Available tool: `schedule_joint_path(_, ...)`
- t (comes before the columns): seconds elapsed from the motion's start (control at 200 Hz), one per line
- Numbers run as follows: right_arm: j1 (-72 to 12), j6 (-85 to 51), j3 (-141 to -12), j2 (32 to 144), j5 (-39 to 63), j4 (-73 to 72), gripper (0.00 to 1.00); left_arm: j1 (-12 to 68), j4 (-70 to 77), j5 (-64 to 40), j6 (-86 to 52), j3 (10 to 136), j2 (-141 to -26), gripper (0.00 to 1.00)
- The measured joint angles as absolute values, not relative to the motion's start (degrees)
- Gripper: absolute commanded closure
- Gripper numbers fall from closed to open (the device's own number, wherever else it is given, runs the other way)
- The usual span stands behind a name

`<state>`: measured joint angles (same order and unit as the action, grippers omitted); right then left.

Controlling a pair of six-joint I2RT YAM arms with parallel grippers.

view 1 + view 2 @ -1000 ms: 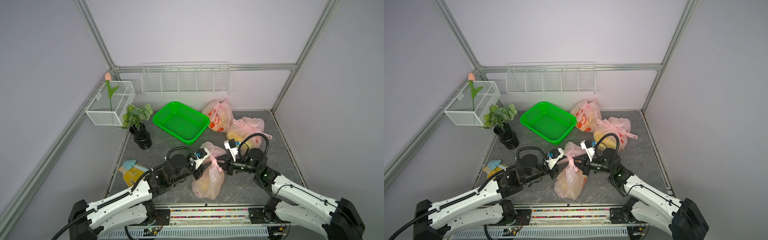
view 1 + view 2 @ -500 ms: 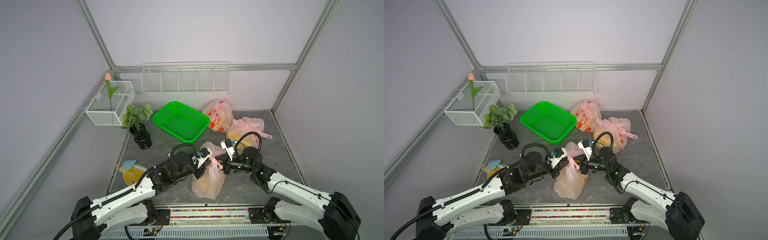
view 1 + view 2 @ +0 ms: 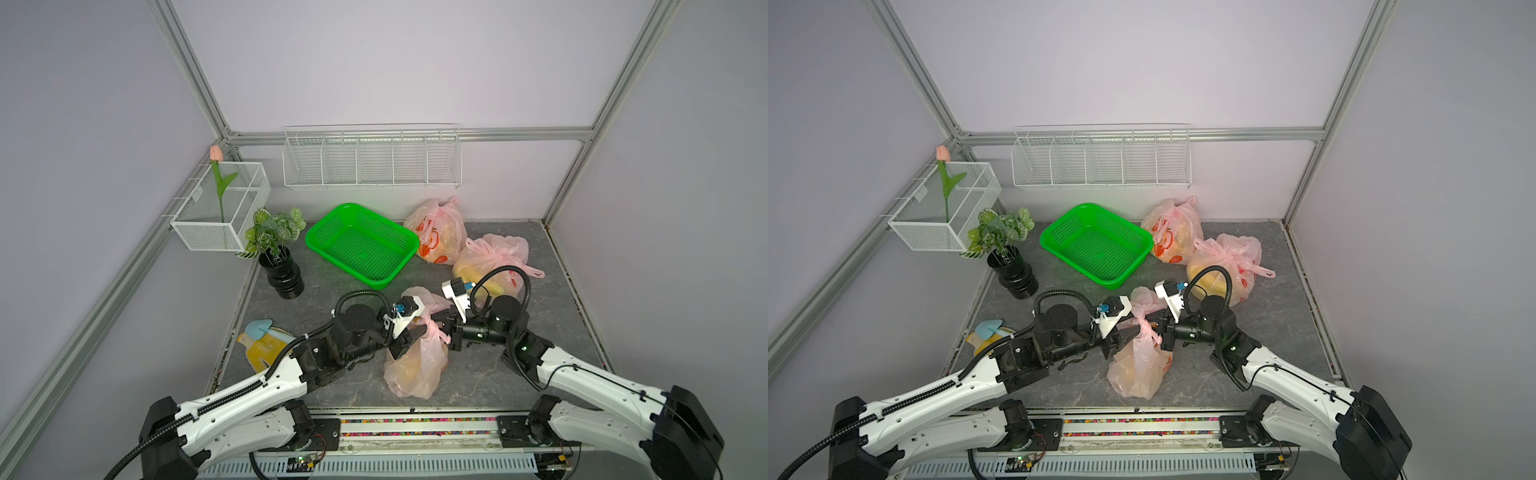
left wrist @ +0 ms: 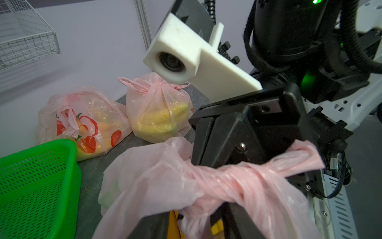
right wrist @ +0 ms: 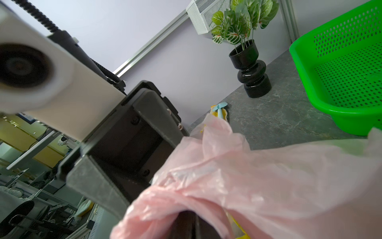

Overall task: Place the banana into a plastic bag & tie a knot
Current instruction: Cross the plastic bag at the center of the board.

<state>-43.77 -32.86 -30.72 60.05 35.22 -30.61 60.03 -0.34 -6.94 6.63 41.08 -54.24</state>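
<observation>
Since a second ago my two grippers have drawn closer together over the bag, and my left one has let its jaws part.

The plastic bag (image 3: 417, 380), made of thin pink film, sits on the grey table (image 3: 469, 380) near the front edge, about midway between left and right. The banana (image 3: 405, 365) shows as a yellow shape through the film, inside the bag. The bag's neck is twisted into a knot (image 4: 233, 175) that looks formed but still loose.

My right gripper (image 3: 444, 330) meets the neck from the right, clamped tight on a pink tail of the bag. My left gripper (image 3: 411, 341) is at the neck from the left. Its fingers are apart and the twisted film lies across them, and it does not seem to pinch anything.

I judge the step in hand to be cinching the knot. To do it well, I would keep the right clamp firm and close the left fingers on the free tail just beside the knot. Then I would pull the two apart level with the table, not upward, so the bag is not lifted and the banana does not slip out. The film is thin, so a steady pull looks safer than a jerk.

At the far right lie two other knotted bags (image 3: 438, 232). A green basket (image 3: 361, 245) sits far of centre. Both are well apart from my work.
</observation>
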Motion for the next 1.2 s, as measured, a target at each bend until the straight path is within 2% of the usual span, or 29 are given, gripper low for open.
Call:
schedule_joint_path(0.195, -43.75, -34.79, -30.63, 60.25, 36.07, -35.81, 0.94, 60.18, -0.54, -7.84, 6.02, 39.97, -52.75, 0.54)
schedule_joint_path(0.405, -43.77, -37.15, -30.61, 62.3, 37.32, -41.23, 0.93, 60.18, -1.69, -8.36, 5.34, 39.83, -52.34, 0.45)
schedule_joint_path(0.535, -43.77, -37.47, -30.59, 62.83, 37.54, -42.06, 0.93, 60.16, -2.24, -7.31, 5.06, 39.22, -50.81, 0.45)
schedule_joint_path(0.905, -43.77, -37.3, -30.59, 62.81, 37.39, -42.06, 0.93, 60.16, -3.7, -4.32, 4.67, 38.98, -48.69, 0.64)
schedule_joint_path(1.204, -44.05, -36.12, -30.59, 62.81, 37.36, -40.97, 0.93, 60.16, -3.73, -4.34, 4.51, 38.98, -48.64, 0.73)
